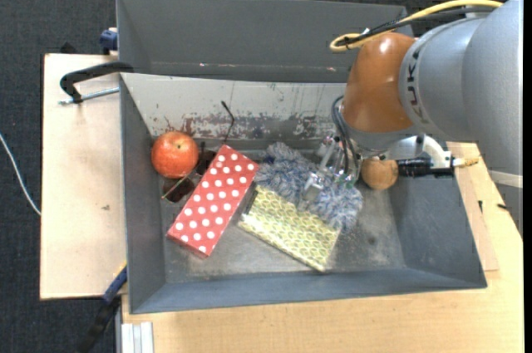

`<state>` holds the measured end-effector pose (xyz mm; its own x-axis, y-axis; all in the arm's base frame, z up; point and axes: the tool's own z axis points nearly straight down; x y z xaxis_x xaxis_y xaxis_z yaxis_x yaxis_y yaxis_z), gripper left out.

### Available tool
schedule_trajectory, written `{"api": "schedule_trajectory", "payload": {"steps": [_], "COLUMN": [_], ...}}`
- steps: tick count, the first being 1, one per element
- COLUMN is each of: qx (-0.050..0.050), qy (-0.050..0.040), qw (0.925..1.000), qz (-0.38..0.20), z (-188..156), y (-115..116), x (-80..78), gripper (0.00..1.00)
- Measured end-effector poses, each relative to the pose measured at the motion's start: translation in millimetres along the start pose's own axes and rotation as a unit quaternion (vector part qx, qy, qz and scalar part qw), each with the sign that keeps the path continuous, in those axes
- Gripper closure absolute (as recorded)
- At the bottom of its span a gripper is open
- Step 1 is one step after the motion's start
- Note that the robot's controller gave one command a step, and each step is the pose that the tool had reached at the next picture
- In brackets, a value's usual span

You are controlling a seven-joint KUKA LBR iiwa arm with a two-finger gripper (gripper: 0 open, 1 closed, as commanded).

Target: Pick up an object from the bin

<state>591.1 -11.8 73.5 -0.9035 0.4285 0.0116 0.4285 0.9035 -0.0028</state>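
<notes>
One hand [332, 170] low over blue-grey fluffy cloth [339, 207], cloth directly beneath, hand's opening impossible to tell

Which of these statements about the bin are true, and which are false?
1. A red apple lies at the left end of the bin. True.
2. The dotted box is blue. False: it is red with white dots.
3. The gripper is over the fluffy blue-grey cloth. True.
4. The apple rests on the yellow-green patterned pad. False: the dotted box lies between them.
</notes>
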Motion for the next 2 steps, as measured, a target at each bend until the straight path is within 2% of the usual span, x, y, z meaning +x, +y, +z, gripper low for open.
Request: {"api": "schedule_trajectory", "payload": {"steps": [1, 2], "qx": [-0.003, -0.003], "qy": [-0.0034, -0.0034], "qw": [0.9988, 0.9988], "qz": [-0.049, -0.049], "z": [-4.5, -4.5], "y": [3.1, 3.1], "x": [3.7, 3.7], "gripper": [1.0, 1.0]}}
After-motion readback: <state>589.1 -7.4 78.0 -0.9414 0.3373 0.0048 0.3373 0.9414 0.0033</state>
